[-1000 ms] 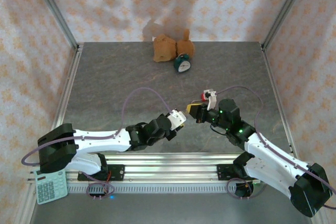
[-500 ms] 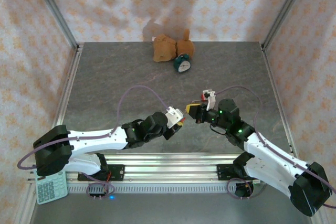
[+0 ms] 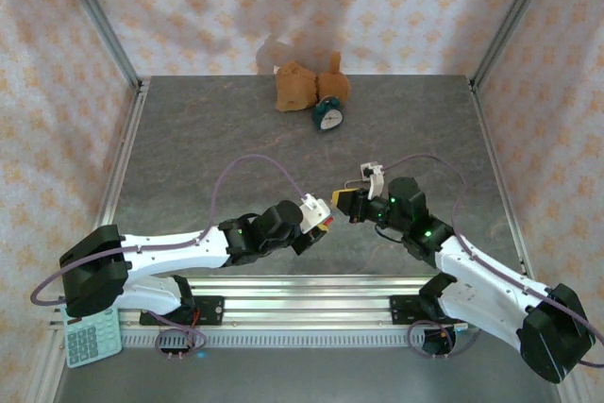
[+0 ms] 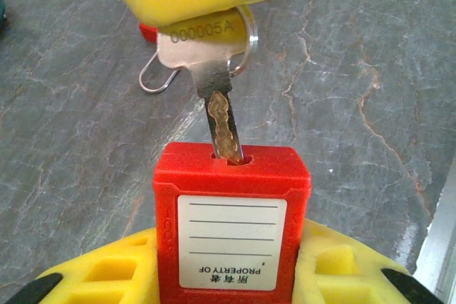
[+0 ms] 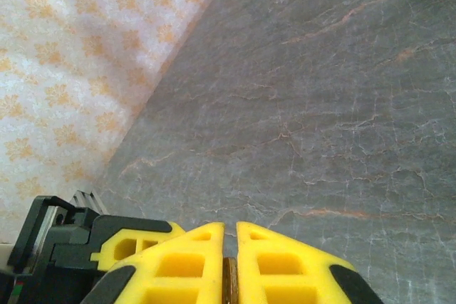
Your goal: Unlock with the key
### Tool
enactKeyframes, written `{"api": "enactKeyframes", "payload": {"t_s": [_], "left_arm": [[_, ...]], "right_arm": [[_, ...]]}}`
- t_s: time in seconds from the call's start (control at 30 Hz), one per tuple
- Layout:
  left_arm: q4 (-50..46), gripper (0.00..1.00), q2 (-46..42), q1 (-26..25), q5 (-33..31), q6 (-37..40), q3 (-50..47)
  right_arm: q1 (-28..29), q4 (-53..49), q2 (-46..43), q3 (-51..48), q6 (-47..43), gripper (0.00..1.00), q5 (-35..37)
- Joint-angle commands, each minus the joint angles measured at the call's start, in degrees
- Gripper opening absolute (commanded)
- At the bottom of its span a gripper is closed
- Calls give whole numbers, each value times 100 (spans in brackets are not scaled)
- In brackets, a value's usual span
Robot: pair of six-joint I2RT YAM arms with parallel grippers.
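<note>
Padlock (image 4: pixel 231 226), red with a white label, stands clamped between the yellow pads of the left gripper (image 4: pixel 231 265), its keyway (image 4: pixel 229 156) facing up toward the other arm. The key (image 4: pixel 214 69), stamped with a number on its bow, hangs above it at a slight tilt; its tip sits in the slot, while most of the brass blade is outside. A key ring (image 4: pixel 248 33) loops through the bow. The right gripper (image 5: pixel 229 247) is clenched on that bow, and from its own wrist camera the thin metal edge shows pinched between the two pads. From above, both arms meet low over the middle of the grey table (image 3: pixel 189 139), near its front edge, with the lock and key between them. As a judgement, both objects are grasped and aligned and insertion has just begun, so roughly the first half is done. Left to do: push the blade home, turn it, and free the shackle, which cannot be seen here. The tilt could make the blade bind on the way in.
</note>
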Motion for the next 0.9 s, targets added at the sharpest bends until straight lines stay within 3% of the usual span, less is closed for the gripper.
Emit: {"api": "enactKeyframes", "payload": {"t_s": [0.0,0.4,0.87], "left_arm": [[865,22,-161,32,45,-91,495],[1158,20,-300,197,-24,-310,363],[1128,20,-301,194,305,-292,442]], "right_arm": [[217,-212,-25,-168,-68,10,-423],[223,-271,-422,-517,203,9,19],[293,69,-71,-465,224,9,-382]]}}
